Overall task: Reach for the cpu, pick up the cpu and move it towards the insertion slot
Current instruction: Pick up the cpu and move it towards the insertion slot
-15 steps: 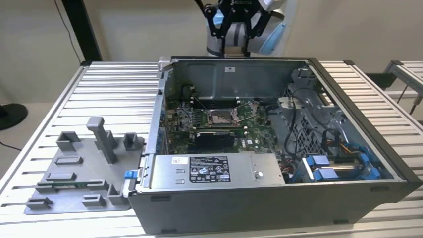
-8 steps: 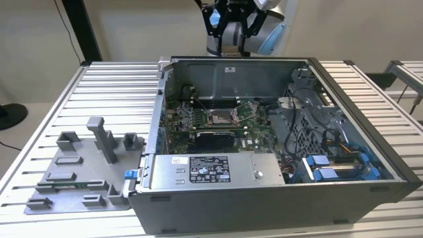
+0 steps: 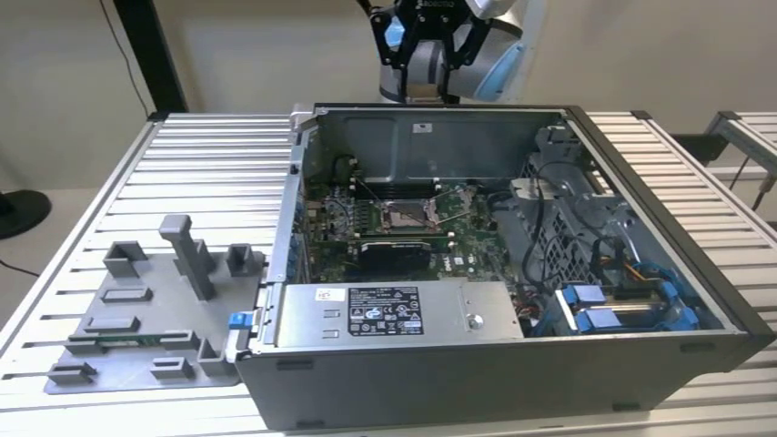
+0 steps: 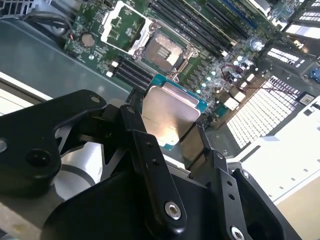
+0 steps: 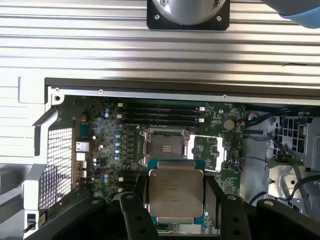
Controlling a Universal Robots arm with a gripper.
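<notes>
The cpu (image 5: 176, 194) is held between the closed fingers (image 5: 214, 200), clamped at two opposite edges, above the insertion slot (image 5: 165, 148).

A plain beige wall (image 3: 243, 55) is seen behind the workspace in the exterior view. A black upright post (image 3: 152, 50) is set against it at the exterior view's left, and a thin dark cable (image 3: 118, 44) is hung beside it. The worktop (image 3: 206, 173) is formed of ribbed, pale metal slats, evenly lit. A dark round base (image 3: 18, 211) is seen on the floor beyond its edge.
</notes>
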